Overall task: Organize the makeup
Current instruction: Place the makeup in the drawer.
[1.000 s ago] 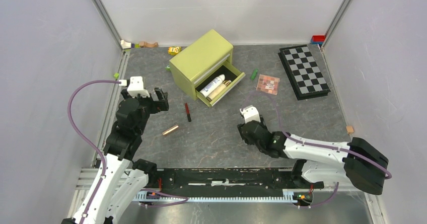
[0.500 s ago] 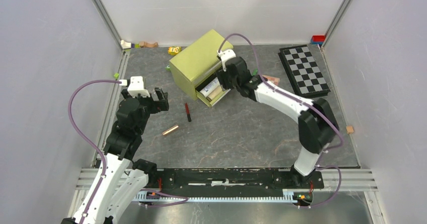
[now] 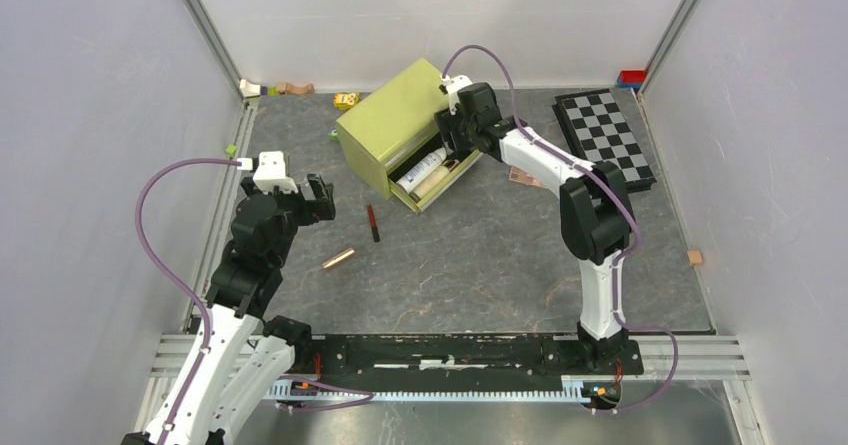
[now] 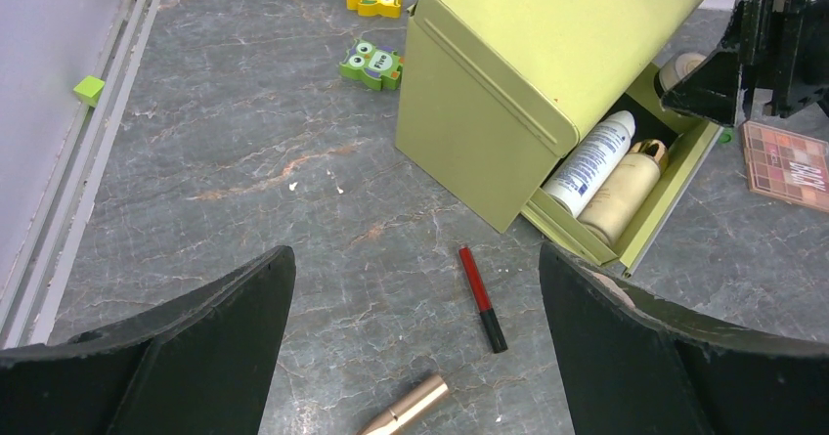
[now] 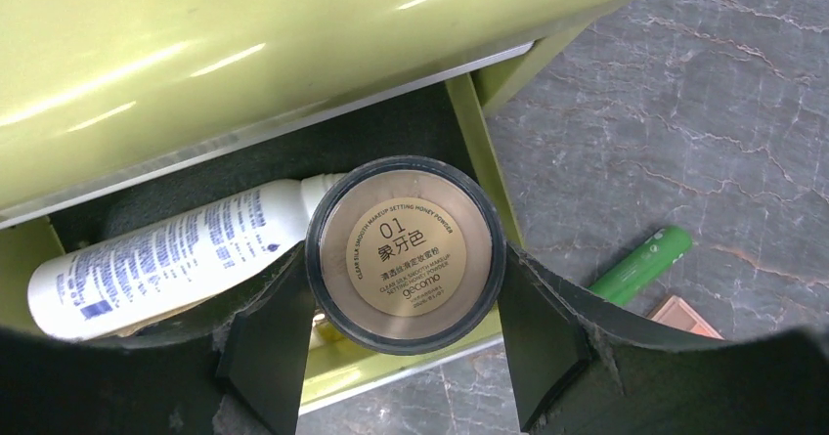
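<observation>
**Holding a compact over the open drawer**

The right gripper (image 5: 405,259) is clamped across the rim of a round tan compact (image 5: 406,244), just above the drawer (image 5: 470,134), with the white bottle (image 5: 156,264) lying below its fingers. The compact looks light, rigid and smooth-sided, so it may slip. Gripping across its widest part suits it. The left gripper (image 4: 413,259) stands wide apart, empty.

1. left arm (image 3: 250,255): folded at the near left, elbow bent, wrist tipped forward and down.
2. left pincer (image 4: 411,259): jaws spread wide, nothing between them.
3. right arm (image 3: 590,215): stretched far forward, elbow bent, forearm angled back to the left.
4. right pincer (image 5: 403,267): pointing downward, fingers (image 5: 264,347) pressed on opposite sides of a round tan compact (image 5: 406,239), held face up.
</observation>
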Robot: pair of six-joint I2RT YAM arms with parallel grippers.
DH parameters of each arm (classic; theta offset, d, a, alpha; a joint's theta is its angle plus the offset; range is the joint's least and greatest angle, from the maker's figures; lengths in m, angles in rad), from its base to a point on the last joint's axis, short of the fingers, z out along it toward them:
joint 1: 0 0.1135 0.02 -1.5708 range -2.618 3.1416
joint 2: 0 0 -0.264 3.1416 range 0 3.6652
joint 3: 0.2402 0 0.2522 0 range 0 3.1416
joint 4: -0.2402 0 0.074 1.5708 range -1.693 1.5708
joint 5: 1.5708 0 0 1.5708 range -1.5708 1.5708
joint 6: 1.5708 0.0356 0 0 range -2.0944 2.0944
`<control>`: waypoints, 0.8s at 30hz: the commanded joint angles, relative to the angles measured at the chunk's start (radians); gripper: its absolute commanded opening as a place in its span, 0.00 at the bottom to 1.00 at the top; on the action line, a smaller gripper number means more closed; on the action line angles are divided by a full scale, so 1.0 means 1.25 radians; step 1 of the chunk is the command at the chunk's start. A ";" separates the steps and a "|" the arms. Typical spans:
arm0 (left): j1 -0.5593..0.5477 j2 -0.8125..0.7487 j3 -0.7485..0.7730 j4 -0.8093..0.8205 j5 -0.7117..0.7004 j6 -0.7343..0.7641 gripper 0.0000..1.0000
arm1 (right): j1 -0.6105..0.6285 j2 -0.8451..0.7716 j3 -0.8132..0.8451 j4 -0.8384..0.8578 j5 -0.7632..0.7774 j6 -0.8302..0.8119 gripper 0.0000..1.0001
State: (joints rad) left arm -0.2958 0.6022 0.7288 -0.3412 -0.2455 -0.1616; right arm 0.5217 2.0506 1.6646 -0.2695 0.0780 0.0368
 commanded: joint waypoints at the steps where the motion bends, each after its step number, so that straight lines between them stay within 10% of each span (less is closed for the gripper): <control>1: 0.004 0.000 -0.004 0.032 -0.009 0.035 1.00 | -0.018 0.029 0.068 0.044 -0.060 0.014 0.47; 14: 0.004 0.002 -0.007 0.035 -0.004 0.035 1.00 | -0.024 0.106 0.109 0.069 -0.057 0.046 0.50; 24: 0.004 0.003 -0.009 0.037 0.002 0.035 1.00 | -0.025 0.124 0.109 0.096 0.001 0.071 0.72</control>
State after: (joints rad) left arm -0.2958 0.6041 0.7223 -0.3408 -0.2451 -0.1608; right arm 0.4908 2.1944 1.7576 -0.2253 0.0433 0.0959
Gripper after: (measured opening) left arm 0.996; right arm 0.694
